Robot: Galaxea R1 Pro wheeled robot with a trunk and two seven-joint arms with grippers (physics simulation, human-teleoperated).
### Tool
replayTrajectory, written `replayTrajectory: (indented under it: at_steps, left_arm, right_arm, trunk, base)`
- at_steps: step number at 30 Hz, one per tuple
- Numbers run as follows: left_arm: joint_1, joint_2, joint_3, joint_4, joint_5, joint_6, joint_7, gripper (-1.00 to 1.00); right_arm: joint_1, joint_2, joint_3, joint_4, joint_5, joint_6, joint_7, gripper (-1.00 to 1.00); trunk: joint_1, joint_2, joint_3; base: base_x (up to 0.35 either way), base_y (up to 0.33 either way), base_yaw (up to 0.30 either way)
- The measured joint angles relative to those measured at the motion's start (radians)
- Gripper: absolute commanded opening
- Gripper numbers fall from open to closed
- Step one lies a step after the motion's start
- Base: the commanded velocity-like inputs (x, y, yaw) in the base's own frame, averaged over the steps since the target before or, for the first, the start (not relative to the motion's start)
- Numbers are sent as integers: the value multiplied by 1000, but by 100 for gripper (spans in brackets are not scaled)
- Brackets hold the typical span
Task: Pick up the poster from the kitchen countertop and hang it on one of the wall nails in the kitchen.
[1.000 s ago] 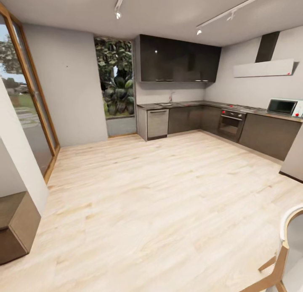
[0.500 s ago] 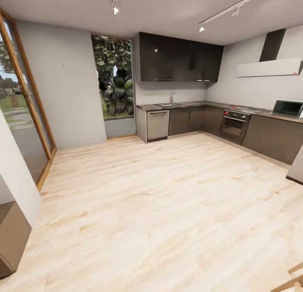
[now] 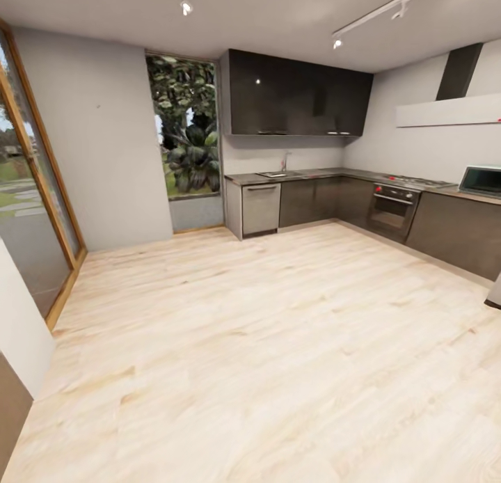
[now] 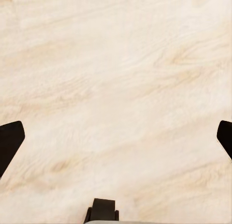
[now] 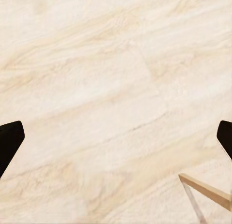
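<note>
Glass in a tall wood-framed door [image 3: 28,191] fills the left edge of the head view, with a plain grey wall [image 3: 104,163] beside it. On that wall, in the upper left of the frame, sits a tiny dark speck, one of the wall nails [image 3: 98,106]. Further right a tall window [image 3: 184,128] shows green plants outside. Right of the window, at mid-height, the kitchen countertop [image 3: 327,174] runs from centre frame toward the right edge, with the sink and chrome tap [image 3: 283,161] near its left end. Glossy black upper cabinets [image 3: 296,97] hang above it. Below the counter stand a steel dishwasher front [image 3: 261,207], dark base units, and an oven [image 3: 391,208] further right. A microwave [image 3: 481,180] rests on the counter at the far right edge, under a white extractor hood [image 3: 449,109]. The poster cannot be made out on the counter from this far away. Pale wooden floor [image 3: 264,344] spreads across the whole lower half.

In the left wrist view the left gripper [image 4: 116,137] has its dark fingertips [image 4: 9,141] at opposite edges of the frame, spread wide and holding nothing, over floor planks. In the right wrist view the right gripper [image 5: 116,137] is equally wide and empty, with a slim wooden chair leg [image 5: 205,192] at the lower right corner.
</note>
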Motion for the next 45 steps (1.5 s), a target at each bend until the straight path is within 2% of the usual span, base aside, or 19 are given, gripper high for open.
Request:
replayTrajectory:
  at_steps: [32, 45]
  left_arm:
    - [0, 0, 1, 0, 0, 0, 0, 100]
    - [0, 0, 1, -1, 0, 0, 0, 100]
  right_arm:
    - [0, 0, 0, 2, 0, 0, 0, 100]
    - [0, 0, 0, 7, 0, 0, 0, 100]
  trunk:
    - [0, 0, 0]
    - [0, 0, 0]
  base:
    - [337, -98, 0]
    - [337, 41, 0]
